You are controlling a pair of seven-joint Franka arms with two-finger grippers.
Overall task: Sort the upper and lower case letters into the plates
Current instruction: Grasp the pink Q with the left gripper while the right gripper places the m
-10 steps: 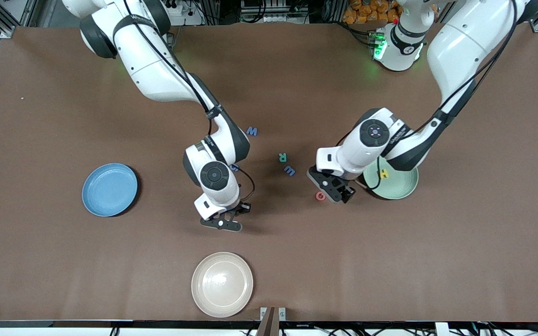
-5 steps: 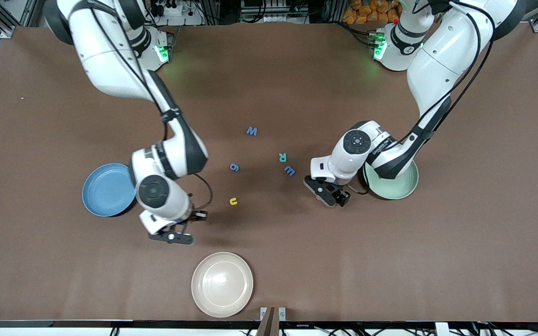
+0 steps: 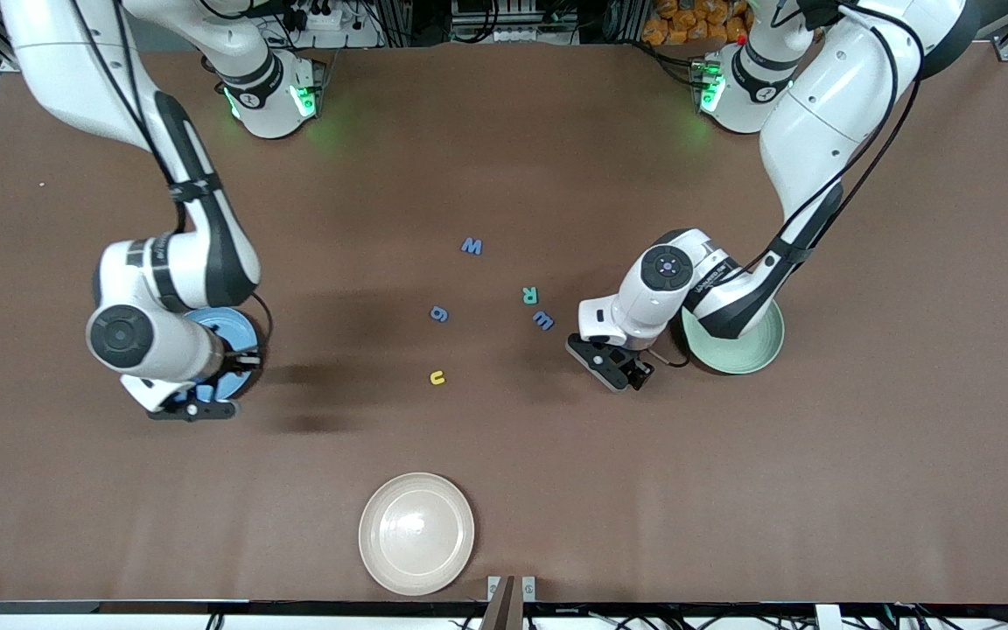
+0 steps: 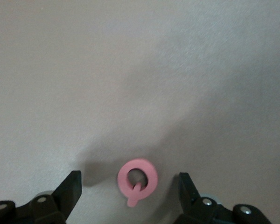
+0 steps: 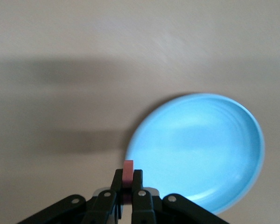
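Pink letter flat on table, centred between wide-spread fingers of left tool, just beside mint plate. Right tool pinching small red letter at blue plate rim.

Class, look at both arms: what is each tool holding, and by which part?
Right tool pinches a small red piece by its lower end, near the blue plate. Left tool holds nothing.
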